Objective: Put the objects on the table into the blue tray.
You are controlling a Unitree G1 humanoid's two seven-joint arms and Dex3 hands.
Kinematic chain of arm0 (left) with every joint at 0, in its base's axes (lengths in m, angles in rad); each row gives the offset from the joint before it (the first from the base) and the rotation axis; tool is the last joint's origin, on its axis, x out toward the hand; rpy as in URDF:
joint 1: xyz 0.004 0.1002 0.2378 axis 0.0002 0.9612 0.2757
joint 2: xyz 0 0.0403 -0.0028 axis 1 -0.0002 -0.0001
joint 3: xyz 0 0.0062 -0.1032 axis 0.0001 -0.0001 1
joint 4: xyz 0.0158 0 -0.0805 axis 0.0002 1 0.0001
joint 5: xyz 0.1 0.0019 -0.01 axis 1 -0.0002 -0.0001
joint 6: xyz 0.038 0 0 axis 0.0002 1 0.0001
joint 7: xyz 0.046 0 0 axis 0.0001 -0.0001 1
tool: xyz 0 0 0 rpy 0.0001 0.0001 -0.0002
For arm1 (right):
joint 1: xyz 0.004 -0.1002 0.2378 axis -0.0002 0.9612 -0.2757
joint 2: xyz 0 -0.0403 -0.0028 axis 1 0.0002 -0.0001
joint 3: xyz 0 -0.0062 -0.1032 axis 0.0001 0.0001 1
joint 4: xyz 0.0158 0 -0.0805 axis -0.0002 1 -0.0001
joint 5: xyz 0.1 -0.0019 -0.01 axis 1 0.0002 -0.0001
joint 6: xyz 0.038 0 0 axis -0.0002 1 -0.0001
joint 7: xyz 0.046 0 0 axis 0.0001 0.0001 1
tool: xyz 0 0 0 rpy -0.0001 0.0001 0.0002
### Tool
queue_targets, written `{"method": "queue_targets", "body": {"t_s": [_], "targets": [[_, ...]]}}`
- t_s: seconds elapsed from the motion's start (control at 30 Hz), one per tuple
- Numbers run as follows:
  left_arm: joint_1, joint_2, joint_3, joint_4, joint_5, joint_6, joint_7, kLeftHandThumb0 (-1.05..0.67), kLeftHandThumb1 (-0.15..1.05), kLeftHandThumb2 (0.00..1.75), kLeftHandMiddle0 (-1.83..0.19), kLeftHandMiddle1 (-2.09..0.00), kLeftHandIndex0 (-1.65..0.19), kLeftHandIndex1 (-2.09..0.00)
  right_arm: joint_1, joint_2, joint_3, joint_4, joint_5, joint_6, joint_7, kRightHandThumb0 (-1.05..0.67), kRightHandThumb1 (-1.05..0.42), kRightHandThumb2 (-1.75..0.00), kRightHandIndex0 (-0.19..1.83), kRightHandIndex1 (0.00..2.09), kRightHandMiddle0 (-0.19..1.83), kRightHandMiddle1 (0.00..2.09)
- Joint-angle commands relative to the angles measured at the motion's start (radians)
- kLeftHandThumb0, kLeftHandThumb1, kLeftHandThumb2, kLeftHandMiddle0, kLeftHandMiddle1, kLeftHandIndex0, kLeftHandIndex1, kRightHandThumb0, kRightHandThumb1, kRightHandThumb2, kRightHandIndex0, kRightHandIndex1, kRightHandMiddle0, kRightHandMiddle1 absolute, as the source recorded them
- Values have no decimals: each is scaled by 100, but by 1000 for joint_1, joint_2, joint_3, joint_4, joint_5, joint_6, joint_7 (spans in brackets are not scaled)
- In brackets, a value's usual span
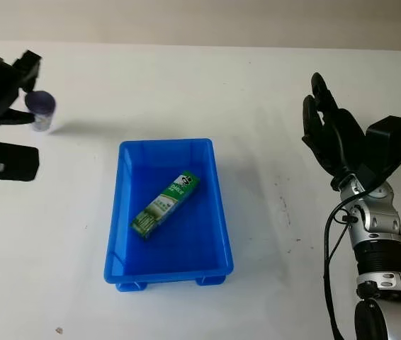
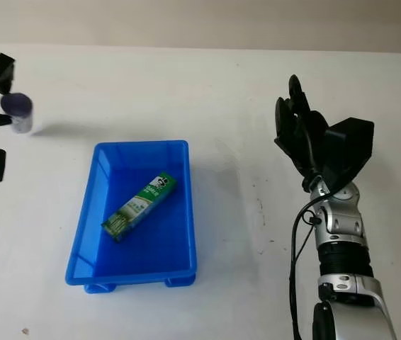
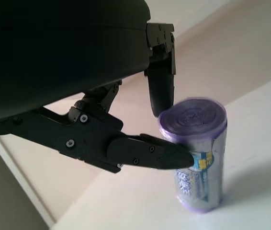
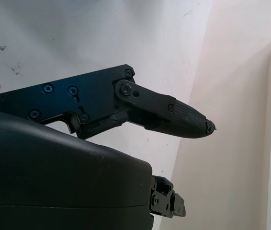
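L hand (image 1: 2, 106) at table's far-left edge, fingers (image 3: 150, 153) closed round upright purple-capped roll (image 3: 197, 153), prob. bags | R hand (image 1: 331, 131) open, raised nr right edge | blue plastic tray (image 1: 218, 212) mid-table w/ green-white flat box (image 1: 165, 204) inside, lying diagonal

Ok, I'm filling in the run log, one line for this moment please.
left hand: closed on purple roll, table's far left | right hand: open, right of blue tray | green box: in tray
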Motion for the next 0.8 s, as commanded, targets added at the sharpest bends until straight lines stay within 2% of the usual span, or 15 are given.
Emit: {"method": "queue_targets", "body": {"t_s": [0.0, 0.17, 0.33, 0.43, 0.67, 0.77], "targets": [[1, 3, 59, -39, -57, -4, -8, -42, 105, 39, -65, -209, -31, -209, -2, -9, -7, 0, 6, -3, 4, -64, -105, -74, -19, 0, -19, 0], [30, -1, 138, -201, -128, -4, -45, -43, 105, 39, -73, -209, -43, -209, -1, -10, -11, 10, 10, -13, 12, -66, -105, -72, -19, 0, -19, 0], [70, -9, 201, -360, -165, -74, -26, -45, 105, 41, -86, -209, -56, -209, -2, -10, -2, 7, 4, -12, 22, -65, -105, -74, -19, 0, -19, 0], [101, -17, 242, -464, -179, -76, -43, -44, 105, 39, -90, -209, -56, -209, -3, -6, 0, 8, 3, -10, 19, -64, -105, -75, -19, 0, -19, 0], [184, -49, 379, -719, -292, -17, -176, -46, 105, 42, -85, -209, -49, -209, 2, -7, 5, 10, 0, -17, 23, -64, -105, -75, -19, 0, -19, 0], [215, -63, 430, -810, -340, -3, -241, -46, 105, 43, -88, -209, -53, -209, 4, -5, 5, 9, 0, -18, 22, -65, -105, -75, -19, 0, -19, 0]]}}
